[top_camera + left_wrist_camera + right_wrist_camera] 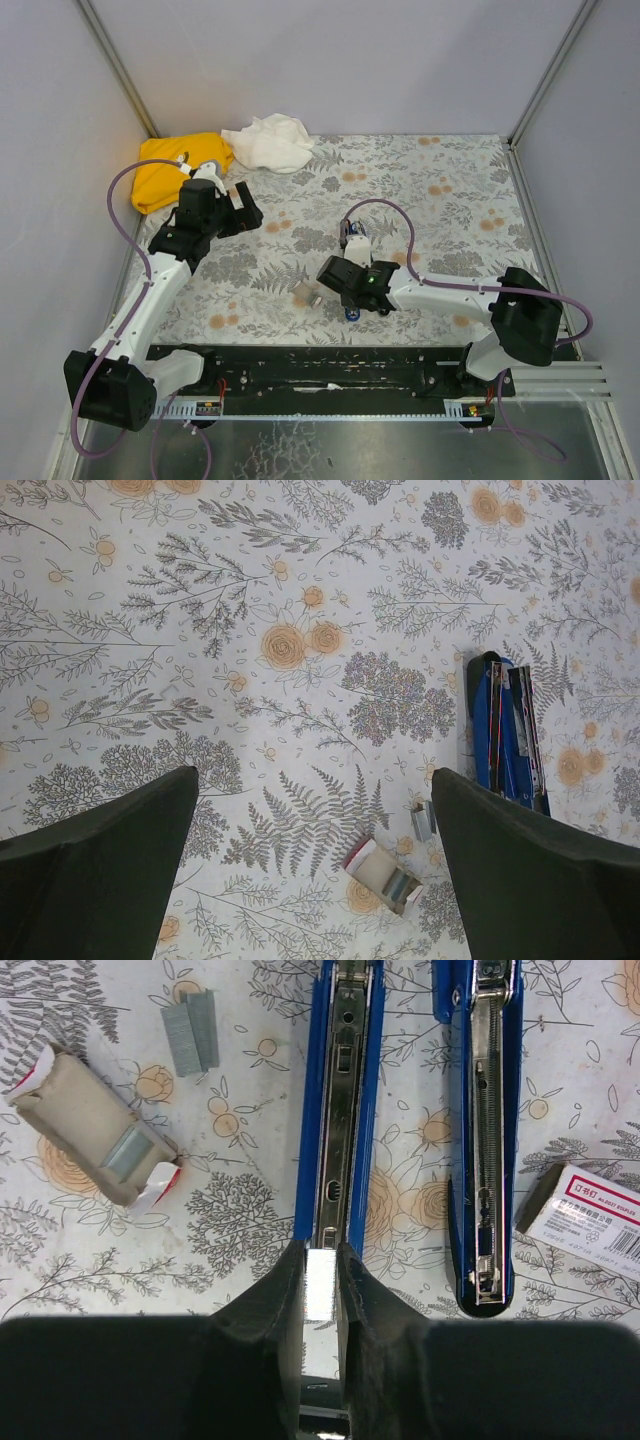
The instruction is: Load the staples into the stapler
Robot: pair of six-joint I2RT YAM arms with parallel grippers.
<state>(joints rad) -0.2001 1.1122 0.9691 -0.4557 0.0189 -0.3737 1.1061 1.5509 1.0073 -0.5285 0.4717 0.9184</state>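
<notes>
The stapler lies opened flat on the floral cloth, its two blue arms side by side: the staple channel on the left and the spring arm on the right. My right gripper is shut on a silvery staple strip, held at the near end of the channel. The box's open tray lies to the left, a loose strip beyond it, and the red-printed sleeve to the right. My left gripper is open and empty, high above bare cloth, to the back left of the tray and the stapler.
A yellow cloth and a white cloth lie at the back left, near my left gripper. Grey walls close in the table on three sides. A black rail runs along the near edge.
</notes>
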